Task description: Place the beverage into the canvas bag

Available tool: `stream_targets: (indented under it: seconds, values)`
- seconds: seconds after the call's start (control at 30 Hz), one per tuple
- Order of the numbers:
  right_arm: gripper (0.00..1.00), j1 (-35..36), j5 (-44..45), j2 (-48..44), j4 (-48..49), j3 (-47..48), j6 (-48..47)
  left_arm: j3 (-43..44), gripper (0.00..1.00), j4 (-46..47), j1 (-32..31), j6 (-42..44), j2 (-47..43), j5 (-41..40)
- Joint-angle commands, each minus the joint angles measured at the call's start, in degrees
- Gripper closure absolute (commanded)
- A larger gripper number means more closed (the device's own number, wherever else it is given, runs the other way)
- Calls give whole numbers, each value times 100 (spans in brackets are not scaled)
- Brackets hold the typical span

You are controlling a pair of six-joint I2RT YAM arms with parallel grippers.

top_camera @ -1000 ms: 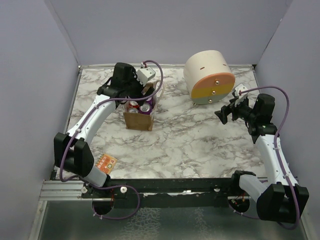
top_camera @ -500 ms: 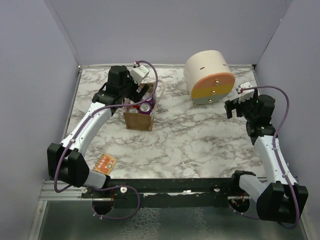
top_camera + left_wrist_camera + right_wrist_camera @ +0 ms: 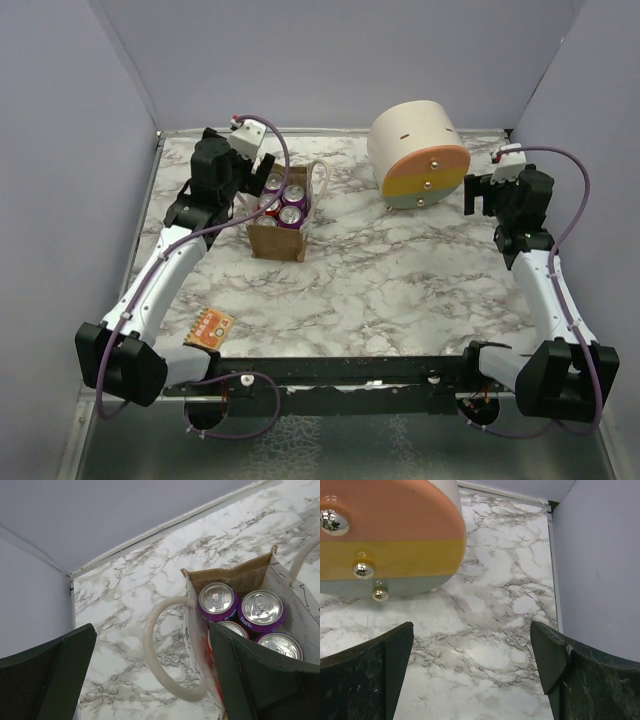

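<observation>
Canvas bag [image 3: 277,240]: tan, upright on marble worktop [image 3: 400,280], left of centre; cream handles loop outward.
Cans [image 3: 261,611]: four upright inside the bag, three purple Fanta.
Left tool [image 3: 151,630]: wide, empty, over the bag's left handle.
Right tool [image 3: 471,626]: wide, empty, near cream drum [image 3: 418,155], orange-yellow face.

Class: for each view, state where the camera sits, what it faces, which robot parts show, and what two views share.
Top external: above and behind the bases, looking down at the table; both arms, left end effector, right end effector.
Left wrist: on that wrist, looking down into the canvas bag of cans; own fingers.
Right wrist: on that wrist, facing the cylinder; own fingers.
Shared: top and left wrist both show the bag.
</observation>
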Motion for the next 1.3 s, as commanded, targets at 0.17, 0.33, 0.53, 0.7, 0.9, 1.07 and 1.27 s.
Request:
stream_targets:
  seconds: [0.17, 0.33, 0.53, 0.7, 0.9, 1.07, 1.27]
  values:
    - [0, -27, 141, 91, -385, 391, 298, -914, 1, 739, 618, -1067, -1295, -193]
    - [0, -27, 263, 342, -680, 712, 149, -1212, 1, 731, 972, -1449, -1697, 52]
    - [0, -27, 204, 443, -693, 972, 242, -1748, 1, 1009, 1260, -1795, -2097, 15]
    - [0, -27, 157, 452, -681, 1068, 371, -1953, 1, 1175, 1273, -1742, -2132, 207]
    - [0, -27, 142, 376, -843, 1094, 412, -1960, 1, 1136, 1273, -1497, -2149, 28]
    - [0, -27, -89, -176, -635, 704, 585, -1884, 1, 1072, 1278, -1467, -2287, 155]
    - [0, -27, -594, -633, -959, 955, 625, -1766, 1, 1133, 1280, -1313, -2339, 447]
